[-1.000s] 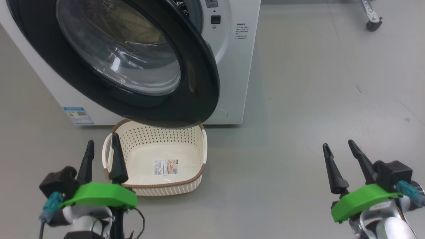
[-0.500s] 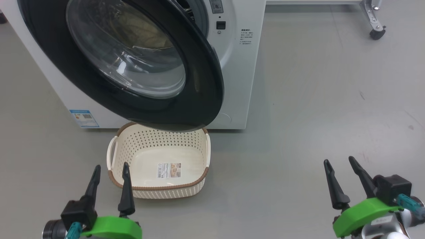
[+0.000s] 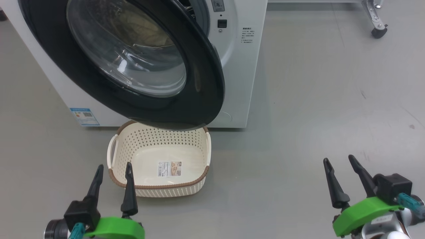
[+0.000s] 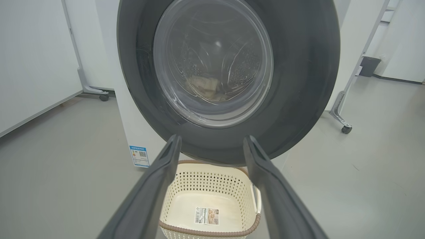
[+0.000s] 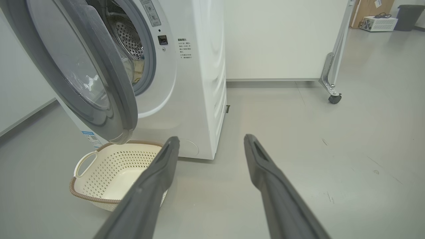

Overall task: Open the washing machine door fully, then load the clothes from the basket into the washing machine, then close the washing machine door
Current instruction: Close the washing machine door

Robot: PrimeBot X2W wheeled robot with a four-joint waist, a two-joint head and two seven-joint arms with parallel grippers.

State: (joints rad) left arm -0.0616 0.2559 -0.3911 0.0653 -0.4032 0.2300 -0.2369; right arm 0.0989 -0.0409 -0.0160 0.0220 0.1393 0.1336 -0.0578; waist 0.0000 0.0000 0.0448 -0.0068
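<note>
The basket (image 3: 166,192) is stood on the grey floor (image 3: 298,132) just in front of the washing machine (image 3: 237,66), its far rim tucked beneath the lower edge of the washing machine door (image 3: 206,83), which is swung partly open. Nothing but a sticker (image 3: 169,168) is seen on the basket's bottom. The clothes (image 4: 206,88) are made out through the door's glass as a pale yellowish heap low in the drum. A small blue label (image 3: 84,116) is carried at the machine's lower left corner.

The left gripper (image 3: 114,166) is held with its fingers (image 4: 151,189) spread wide and nothing between them; its tips are placed just beside the basket's near left corner, and whether the rim is touched cannot be told. In the left wrist view the basket and the door's lower edge are framed between the two fingers. The right gripper (image 3: 338,158) is likewise spread wide and empty, kept well apart from the basket, over bare floor to the right.

Against the frame of a second ago, the head view has been shifted slightly. The left gripper has been drawn back: its inner finger was then laid across the basket's left rim. Both pairs of fingers were spread as wide then, and the door's angle is unchanged.
</note>
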